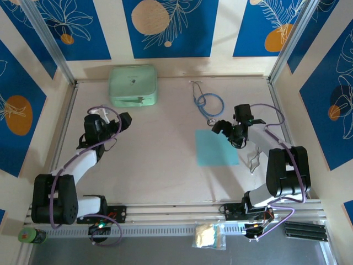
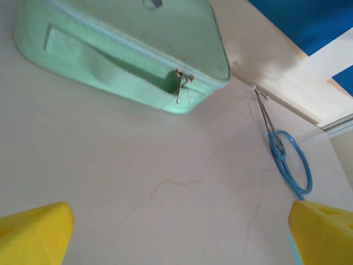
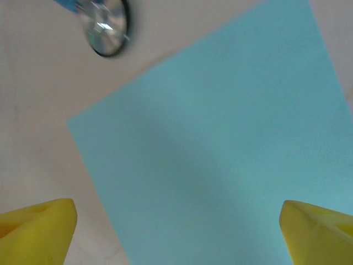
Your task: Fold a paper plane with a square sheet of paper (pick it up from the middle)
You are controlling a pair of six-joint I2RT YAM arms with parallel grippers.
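Top external: sheet lay flat right of centre, with the right gripper over its upper right edge, jaws wide, empty. Left gripper sat left of centre, also spread, empty.
Left wrist: case upper left, stethoscope at right.
Right wrist: sheet lay across centre and right, below spread fingers. Judged thin, light, limp, easily creased, flush on the table; pinch mid-sheet.
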